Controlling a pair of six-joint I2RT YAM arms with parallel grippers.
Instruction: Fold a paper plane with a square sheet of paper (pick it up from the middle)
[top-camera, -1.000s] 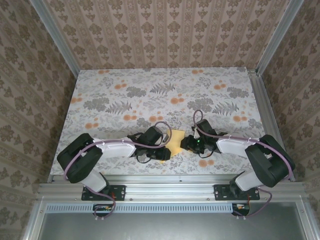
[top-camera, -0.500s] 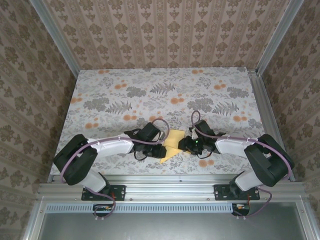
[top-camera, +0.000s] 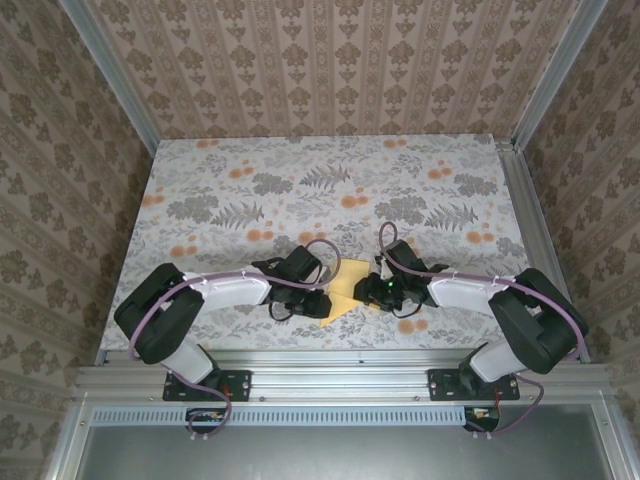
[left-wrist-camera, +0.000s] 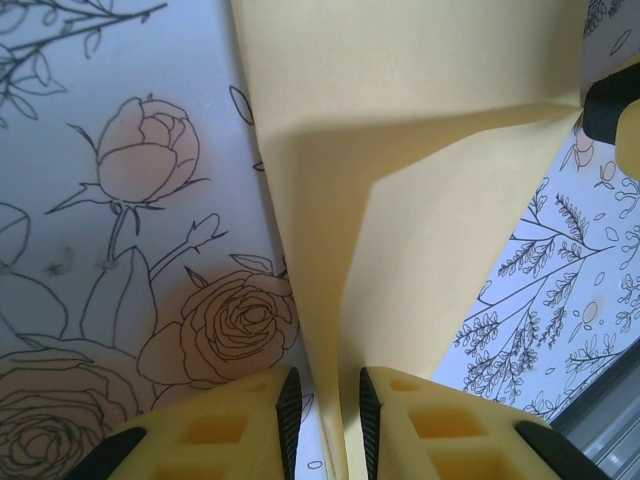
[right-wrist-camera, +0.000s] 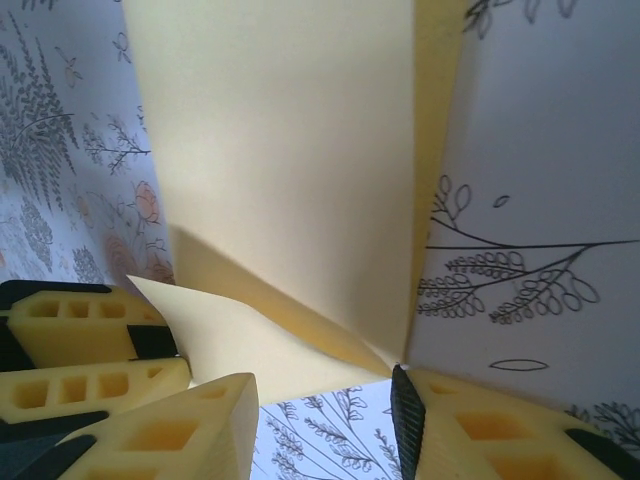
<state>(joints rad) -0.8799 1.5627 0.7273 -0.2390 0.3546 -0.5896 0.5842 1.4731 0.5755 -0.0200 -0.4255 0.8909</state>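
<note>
The square sheet of paper (top-camera: 343, 290), pale yellow, lies near the table's front edge between my two grippers, bent up into a ridge. In the left wrist view the sheet (left-wrist-camera: 420, 150) runs down into my left gripper (left-wrist-camera: 330, 420). Its jaws stand narrowly open around the raised fold, with cloth showing beside the left pad. My right gripper (right-wrist-camera: 320, 420) is partly open at the sheet's (right-wrist-camera: 290, 150) near edge, and a paper corner touches its right pad (right-wrist-camera: 405, 410). From above, the left gripper (top-camera: 320, 300) and right gripper (top-camera: 373, 291) face each other. A paper plane is not yet folded.
A floral cloth (top-camera: 300, 190) covers the table. Aluminium rails (top-camera: 530, 230) frame the sides and front, and patterned walls close in the back and sides. In the right wrist view, the left gripper's yellow fingers (right-wrist-camera: 70, 340) sit close at the left.
The sheet has bent from lying flatter into a narrower raised shape pointing to the front left. The right gripper has crept left toward it. The left jaws have narrowed slightly.
</note>
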